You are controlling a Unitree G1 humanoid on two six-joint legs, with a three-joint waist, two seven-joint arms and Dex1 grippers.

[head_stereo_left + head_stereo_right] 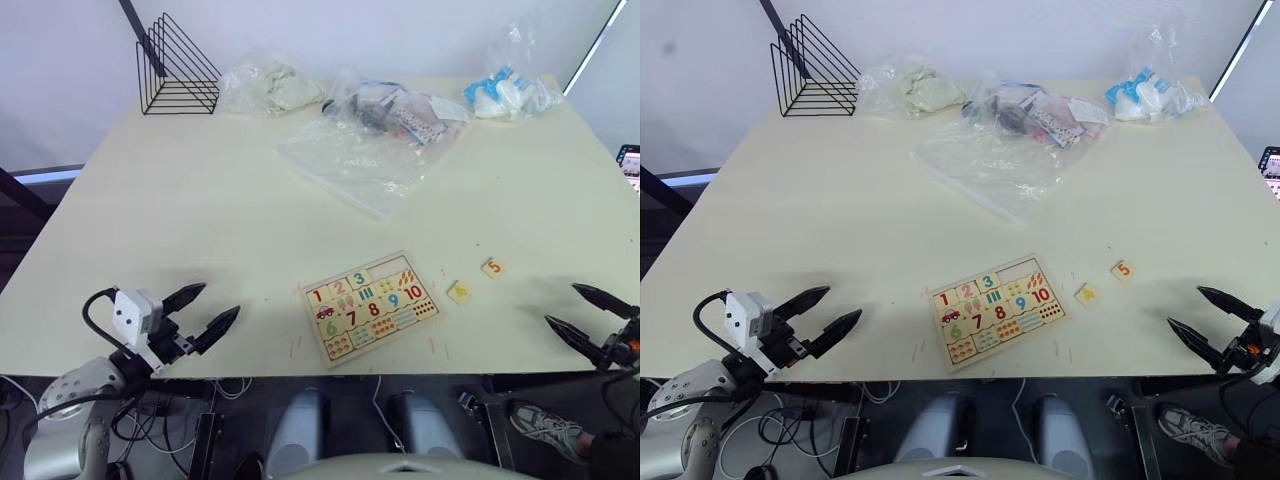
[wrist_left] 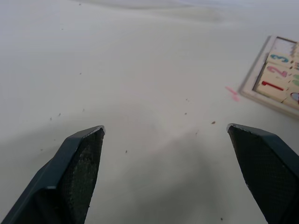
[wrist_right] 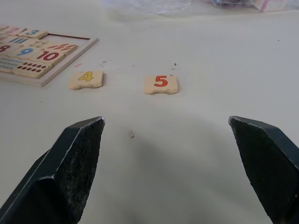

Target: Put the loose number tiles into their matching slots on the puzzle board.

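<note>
The puzzle board (image 1: 370,306) lay flat near the front edge of the bench (image 1: 200,210), turned slightly askew, most of its number and picture tiles seated. Along its top row, after the 3, the matching slots (image 1: 1021,268) showed as bare pale wood, which fitted the two tiles lying loose just to the board's right: the yellow 4 tile (image 3: 86,79) nearest the board and the red 5 tile (image 3: 161,84) a little further out, apart from each other and both face up.

The right tool (image 3: 168,135) hovered low over the bench with its fingers spread wide and nothing between them, pointed toward the two tiles; it seemed placed to take one of them, the 5 lying closest to its line. The left tool (image 1: 200,312), likewise spread and empty, sat well to the left of the board, probably kept out of the way.

The bench was a broad cream surface, lightly speckled, with faint pink marks beside the board. At its far side stood a black wire rack (image 1: 178,68) and several clear plastic bags (image 1: 370,140), all well away from the board. A pale wall rose behind.
</note>
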